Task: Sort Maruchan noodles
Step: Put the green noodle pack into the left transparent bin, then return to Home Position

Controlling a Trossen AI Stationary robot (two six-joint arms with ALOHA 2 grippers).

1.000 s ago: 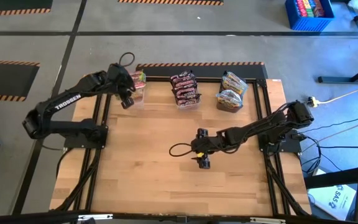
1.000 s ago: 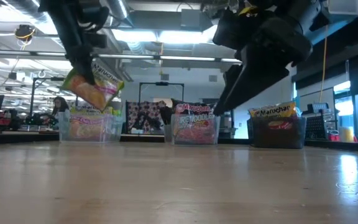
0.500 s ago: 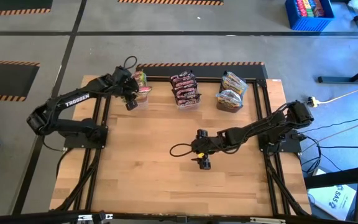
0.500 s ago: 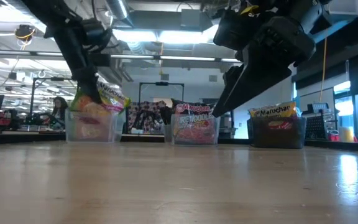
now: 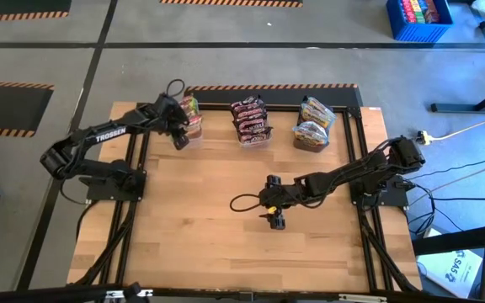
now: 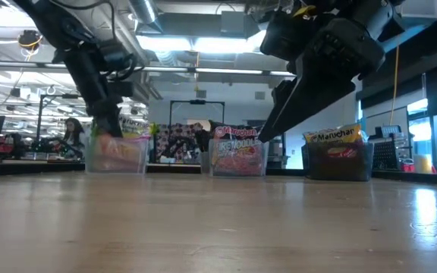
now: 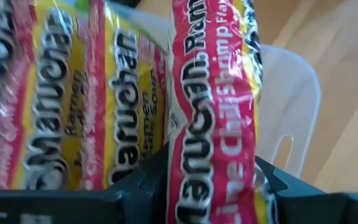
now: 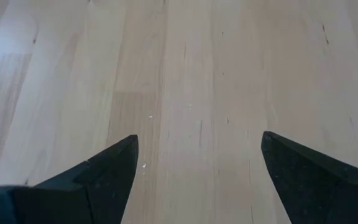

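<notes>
Left gripper (image 5: 180, 139): your left gripper is down at the left clear tub (image 5: 191, 128), at the bench's far edge, and it's clamped on a yellow-green packet (image 7: 213, 118); in the left wrist view the packet stands on edge between the two dark fingers (image 7: 138, 186), white lettering facing the camera.

Held packet: it sits right alongside the other yellow-green packets (image 7: 73, 106) already standing in that tub; you can't tell whether it touches the tub floor.

Left tub from the low view: the arm comes down into the tub (image 6: 116, 154), yellow and pink wrappers showing through the clear wall.

Right gripper (image 5: 276, 220): your right gripper hangs over bare wood near the middle of the bench (image 5: 200, 219), fingers spread wide with nothing between them; the right wrist view shows only plank between the two fingertips (image 8: 114, 158).

Middle tub (image 5: 253, 135): clear, packed with dark maroon-red packets (image 5: 250, 116), just right of the left tub along the far edge.

Right tub (image 5: 311, 139): dark grey, holding yellow-orange packets (image 5: 317, 114), nearest the right arm's base.

Beyond the bench: a person (image 6: 72, 133) sits far back in the room in the low view.
</notes>
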